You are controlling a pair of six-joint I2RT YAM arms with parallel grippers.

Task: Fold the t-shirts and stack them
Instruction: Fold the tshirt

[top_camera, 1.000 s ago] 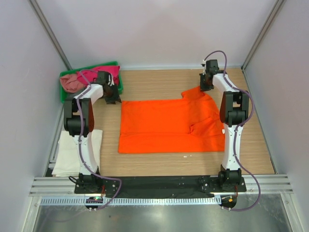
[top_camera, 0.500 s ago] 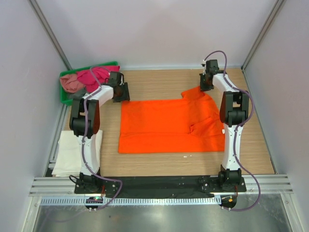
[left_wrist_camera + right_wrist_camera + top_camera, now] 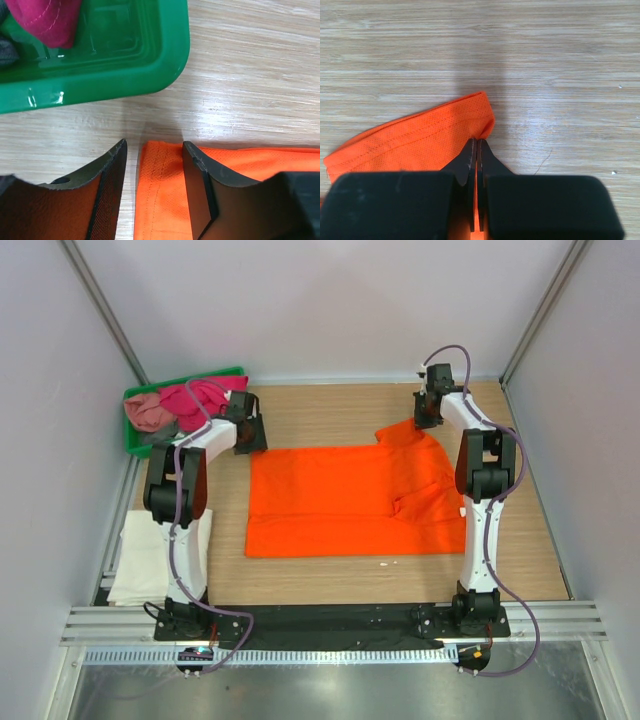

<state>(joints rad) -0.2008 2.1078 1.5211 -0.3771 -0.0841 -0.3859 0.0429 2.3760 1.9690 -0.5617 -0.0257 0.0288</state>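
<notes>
Five shirts show from above. The orange shirt (image 3: 350, 500) lies spread flat mid-table (image 3: 330, 410), smooth on its left and rumpled where cloth doubles over on its right. A white shirt (image 3: 135, 560) sits folded at the near left, likely the start of the stack. A magenta shirt, a pink shirt and a grey shirt are crumpled in the green tray (image 3: 133, 443) at the far left, waiting their turn. The left claw (image 3: 247, 435) is at the orange shirt's far-left corner and the right claw (image 3: 428, 412) at its far-right tip. Taking both ends of the far edge would, I judge, let the arms carry it over as one straight fold.

Left wrist: the left claw is spread and grips nothing. Its fingers (image 3: 112, 170) straddle the orange corner, one outside the cloth over bare wood and one over the cloth, placed to close on the stitched hem. Whether they touch the table I cannot tell. The tray's rounded corner is just beyond, apart from the shirt.

Right wrist: the right claw is pressed together, pinching the orange shirt at a bunched point of hem. The double-stitched, fine-mesh band trails off to the left, slightly puckered by the grip, with bare wood beyond.
</notes>
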